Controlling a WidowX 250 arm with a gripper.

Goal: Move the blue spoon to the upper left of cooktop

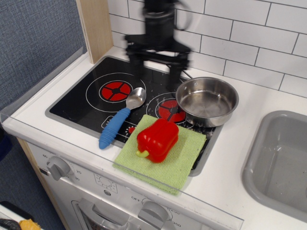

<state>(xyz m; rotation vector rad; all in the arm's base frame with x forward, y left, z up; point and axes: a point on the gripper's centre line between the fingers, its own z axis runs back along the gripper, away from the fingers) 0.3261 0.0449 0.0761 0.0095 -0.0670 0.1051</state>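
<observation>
End effector (157,67): you have it blurred above the back of the cooktop (81,98), fingers spread wide, holding nothing.
Blue spoon (120,118): lies on the cooktop's front middle, bowl just beside the left burner, handle pointing to the front edge.
Pan (207,101): sits just to the right of the right burner.
Red pepper (157,139): rests on the green cloth (184,163).

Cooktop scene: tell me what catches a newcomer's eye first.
The red pepper stands out most, sitting on the green cloth at the cooktop's front right. Left of it lies the blue spoon, its bowl toward the left burner. Behind, the blurred gripper hangs with open jaws, left of the steel pan.
</observation>
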